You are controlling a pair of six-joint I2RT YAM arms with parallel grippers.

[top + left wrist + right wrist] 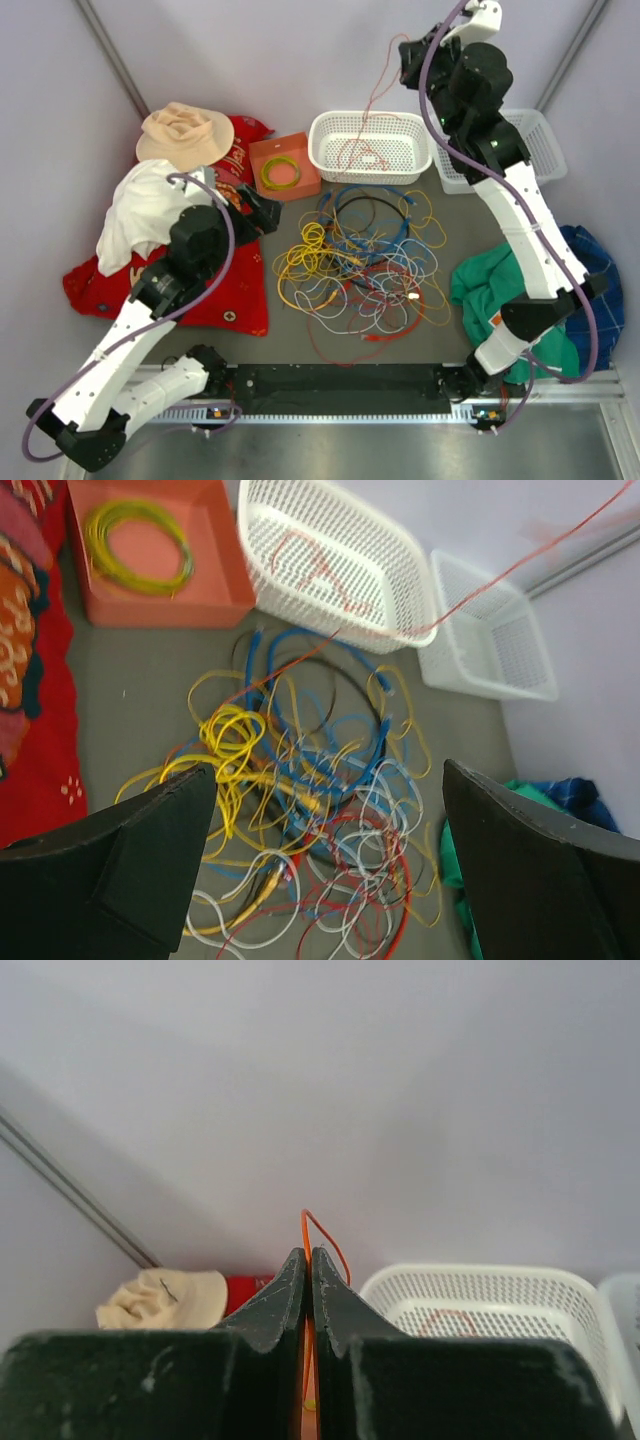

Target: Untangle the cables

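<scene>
I have my right gripper (308, 1256) clenched on one red-orange cable (318, 1228), held high; the strand runs below it, across the white basket (320, 145), into the tangle of cables (350, 262); my left gripper (325, 780) hovers released to the left of that heap; next, I judge, my right gripper must draw this strand free.

Cables (350, 265): yellow, blue, red-orange, white, black. Basket (320, 148) white lattice; tray (300, 148) orange, its coiled ring (105, 570) yellow-green. Cloth (240, 300) red, patterned.
</scene>
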